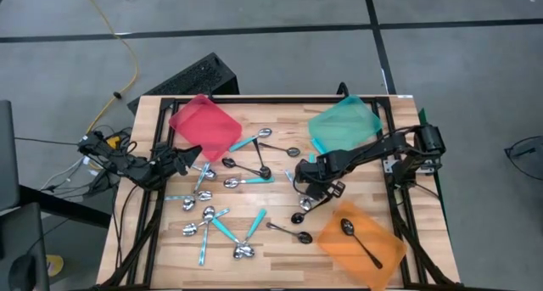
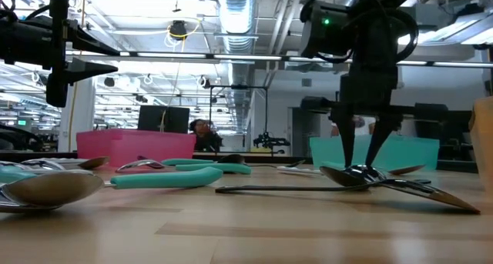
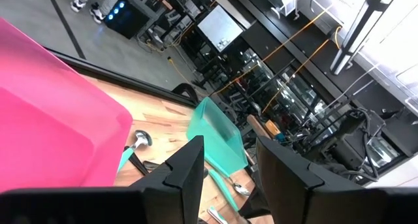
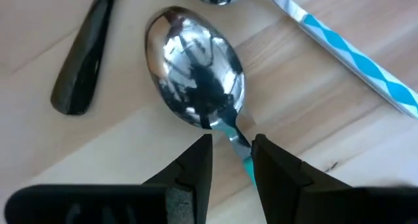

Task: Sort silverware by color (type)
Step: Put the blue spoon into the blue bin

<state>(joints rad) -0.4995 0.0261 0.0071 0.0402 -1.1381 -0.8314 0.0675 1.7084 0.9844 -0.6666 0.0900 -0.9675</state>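
Many spoons lie flat on the wooden table (image 1: 280, 257): silver ones, ones with teal handles (image 1: 250, 181) and black ones (image 1: 288, 232). My right gripper (image 4: 232, 149) points down at mid-table, open. Its fingertips stand either side of the neck of a silver-bowled, teal-handled spoon (image 4: 196, 74), which lies flat (image 2: 362, 172). I cannot tell whether either fingertip touches it. A black spoon handle (image 4: 81, 74) and another teal handle (image 4: 353, 54) lie close by. My left gripper (image 1: 193, 155) waits open and level at the table's left, beside the red tray (image 3: 52, 119).
The red tray (image 1: 204, 125) sits far left and a teal tray (image 1: 344, 125) far right. An orange tray (image 1: 386, 236) at near right holds one black spoon (image 1: 361, 243). Most spoons lie between the middle and near left. Cables and a black computer case are on the floor beyond.
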